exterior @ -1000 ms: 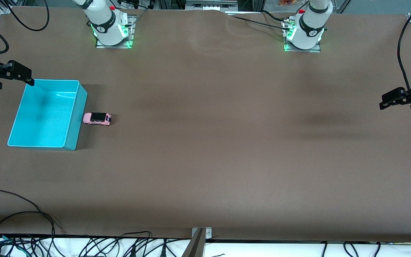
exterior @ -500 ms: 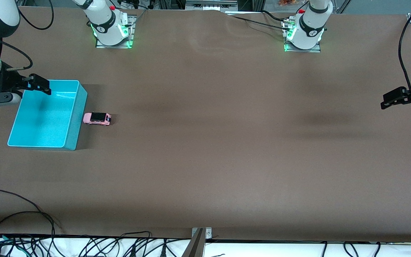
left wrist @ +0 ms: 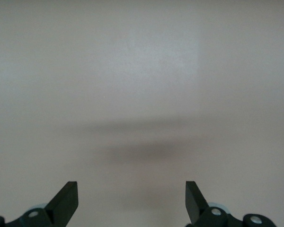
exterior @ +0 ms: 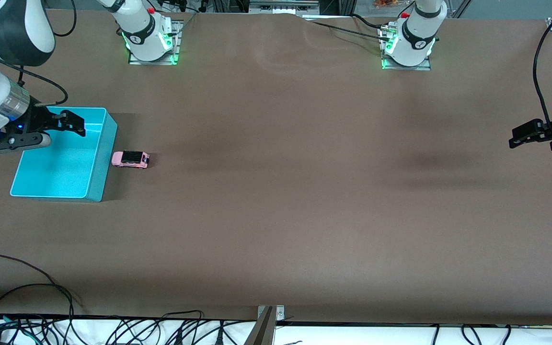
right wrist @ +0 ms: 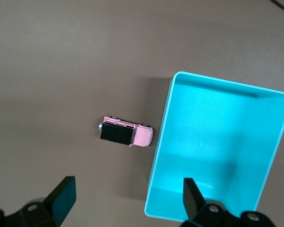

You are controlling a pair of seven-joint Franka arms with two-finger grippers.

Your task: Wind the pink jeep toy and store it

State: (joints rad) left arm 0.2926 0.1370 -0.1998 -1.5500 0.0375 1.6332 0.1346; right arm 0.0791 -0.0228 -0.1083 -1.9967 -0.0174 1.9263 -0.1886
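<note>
Right end effector (exterior: pixel 77 125) above black-roofed pink jeep toy (exterior: pixel 131 159)

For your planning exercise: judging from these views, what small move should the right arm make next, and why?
Probably lower the right gripper straight down to the jeep. It hangs open over the jeep, which sits on the table beside the bin, untouched. The left gripper waits, open, at its own end.

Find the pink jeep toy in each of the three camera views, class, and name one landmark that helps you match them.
Front view: the pink jeep toy stands on the table beside the turquoise bin, toward the right arm's end.
Left wrist view: not in it; only bare table shows.
Right wrist view: the jeep sits beside the bin.
Shared landmark: the turquoise bin, in the front and right wrist views.
</note>
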